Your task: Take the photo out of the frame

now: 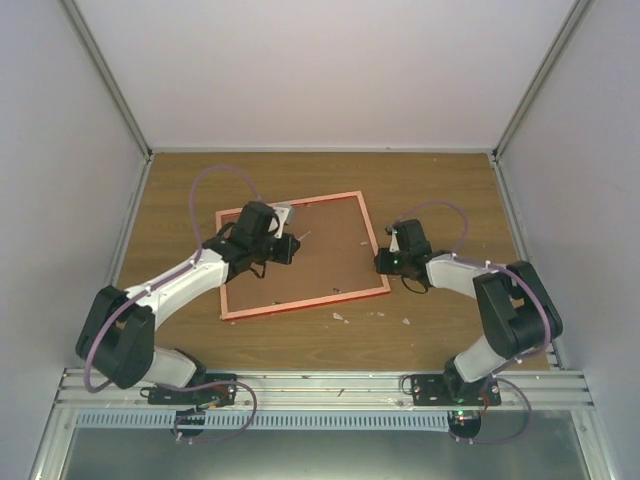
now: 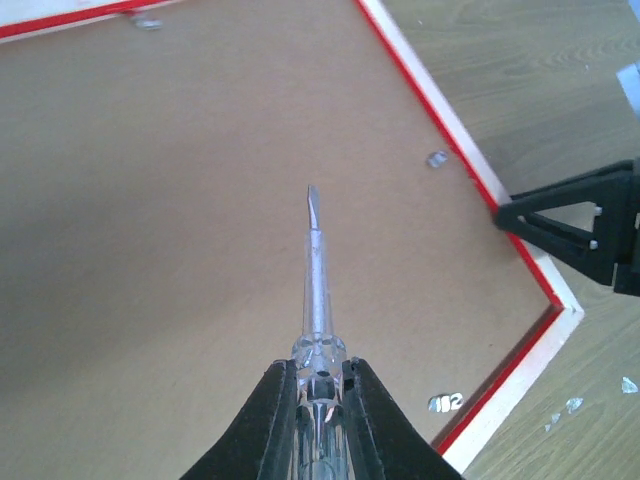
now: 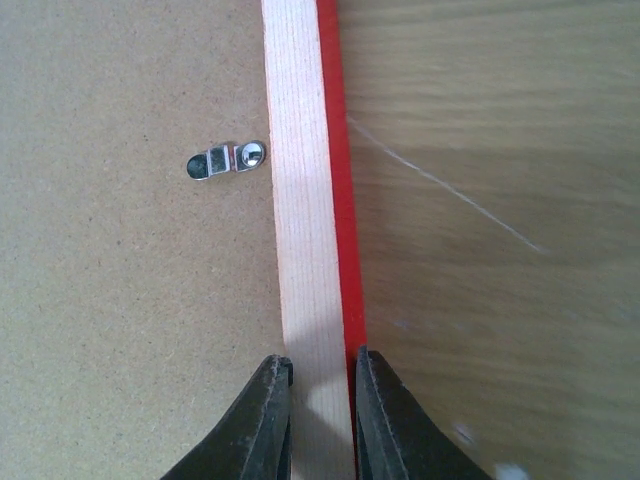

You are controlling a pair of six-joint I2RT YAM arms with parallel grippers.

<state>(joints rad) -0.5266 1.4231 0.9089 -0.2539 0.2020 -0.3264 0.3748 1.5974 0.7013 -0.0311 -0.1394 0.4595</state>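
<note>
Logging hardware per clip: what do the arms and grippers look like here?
The left arm and right arm have white links, black joints, and a looping purple cable each. The left gripper and right gripper have matte black, tapering fingers.

The frame point(image 1: 305, 303), at centre, has a bright-red outer edge, a pale raw-wood strip inside it and a plain matte brown board back point(image 2: 180, 200). The surface point(image 1: 440, 190) is mid-brown with streaky wood grain. The screwdriver point(image 2: 316, 290) is clear with a silvery shaft. The clip point(image 3: 226, 159), upper left in the right wrist view, is shiny silver. The left arm point(image 1: 180, 278) and right arm point(image 1: 455, 272) are white and black, with purple cables point(image 1: 215, 175).
</note>
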